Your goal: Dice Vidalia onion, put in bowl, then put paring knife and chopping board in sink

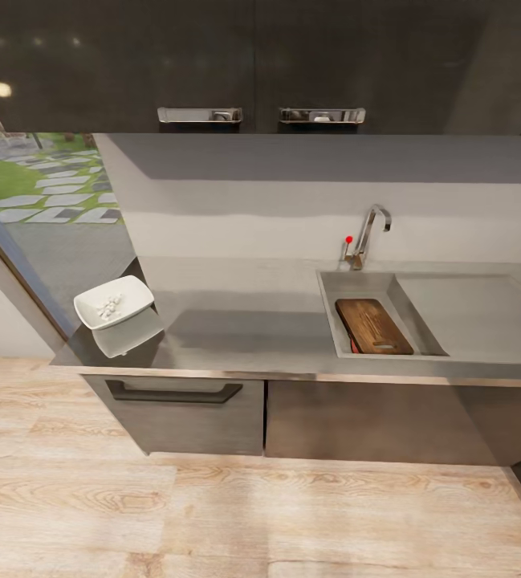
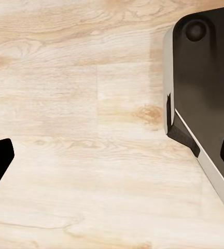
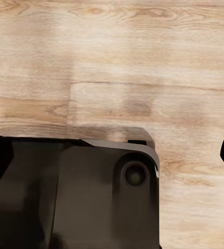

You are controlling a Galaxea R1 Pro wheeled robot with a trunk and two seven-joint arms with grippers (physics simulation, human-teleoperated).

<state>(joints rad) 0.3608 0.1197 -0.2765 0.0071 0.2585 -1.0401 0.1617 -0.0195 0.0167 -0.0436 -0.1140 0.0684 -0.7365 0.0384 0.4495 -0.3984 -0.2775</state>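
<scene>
Task looks nearly done, maybe finished: chopping board (image 1: 374, 327) lies tilted inside the sink (image 1: 331, 309), w/ a reddish bit at its near-left edge, probably the knife handle (image 1: 354, 346) but too small to be sure. Bowl (image 1: 114, 302) sits at the far-left corner of the countertop (image 1: 244, 329), holding pale bits, prob. the diced onion (image 1: 109, 306). Tap (image 1: 368, 234) stands behind the sink. Left gripper (image 2: 117, 150) and right gripper (image 3: 112, 155) point at the wood floor (image 1: 212, 506), fingers spread wide apart, holding nothing. Grey counter, dark cabinets, window at left.
</scene>
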